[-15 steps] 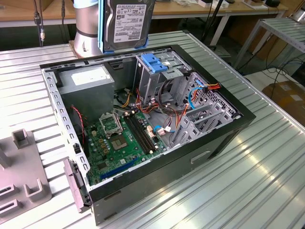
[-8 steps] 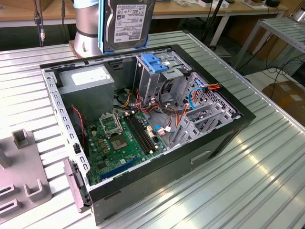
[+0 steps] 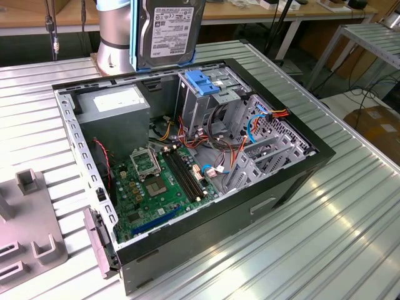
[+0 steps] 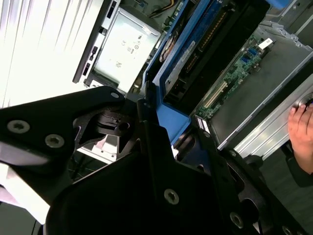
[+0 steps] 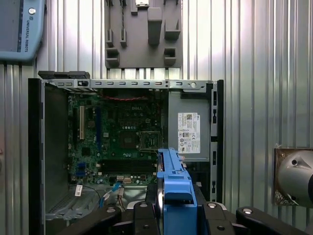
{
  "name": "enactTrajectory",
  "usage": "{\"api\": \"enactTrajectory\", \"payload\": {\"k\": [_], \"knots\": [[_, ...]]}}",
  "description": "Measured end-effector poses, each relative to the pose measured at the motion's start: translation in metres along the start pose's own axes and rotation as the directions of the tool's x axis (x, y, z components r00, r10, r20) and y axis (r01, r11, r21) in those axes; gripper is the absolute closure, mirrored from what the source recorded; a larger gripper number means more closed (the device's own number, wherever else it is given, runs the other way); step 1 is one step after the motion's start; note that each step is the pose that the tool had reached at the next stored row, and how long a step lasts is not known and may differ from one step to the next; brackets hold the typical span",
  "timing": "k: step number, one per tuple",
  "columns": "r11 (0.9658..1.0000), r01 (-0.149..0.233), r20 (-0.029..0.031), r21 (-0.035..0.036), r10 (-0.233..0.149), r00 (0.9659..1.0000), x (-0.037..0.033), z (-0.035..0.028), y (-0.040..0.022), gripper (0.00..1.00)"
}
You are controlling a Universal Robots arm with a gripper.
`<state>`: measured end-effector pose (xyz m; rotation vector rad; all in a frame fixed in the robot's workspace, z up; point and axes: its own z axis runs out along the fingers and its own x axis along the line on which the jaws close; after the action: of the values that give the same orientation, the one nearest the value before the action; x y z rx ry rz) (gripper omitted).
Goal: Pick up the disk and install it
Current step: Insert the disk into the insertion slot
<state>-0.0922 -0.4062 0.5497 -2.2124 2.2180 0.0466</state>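
Observation:
The disk (image 3: 167, 31), a grey metal drive with a white label and a light blue carrier rail, hangs upright in the air above the back of the open computer case (image 3: 300, 172). It is over the metal drive cage with the blue handle (image 3: 203, 81), not touching it. In the first wrist view the disk (image 5: 173, 188) shows edge-on over the case, with my gripper (image 5: 175, 210) shut on it, a black finger on each side. In the second wrist view the black fingers (image 4: 146, 132) clamp the blue rail of the disk (image 4: 193, 58).
Inside the case lie a green motherboard (image 3: 156, 181), a grey power supply (image 3: 115, 103) and loose cables (image 3: 262, 119). A grey fixture block (image 3: 28, 219) stands on the ribbed metal table (image 3: 325, 237). The arm's base (image 3: 112, 37) is behind the case. A person's hand (image 4: 301, 129) is near the case.

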Motion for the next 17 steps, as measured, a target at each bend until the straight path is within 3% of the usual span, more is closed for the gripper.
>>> {"api": "enactTrajectory", "payload": {"k": [17], "knots": [[1.0, 0.0, -0.0017, 0.0001, 0.0, 1.0, 0.0455, -0.0001, -0.0001, 0.63]]}}
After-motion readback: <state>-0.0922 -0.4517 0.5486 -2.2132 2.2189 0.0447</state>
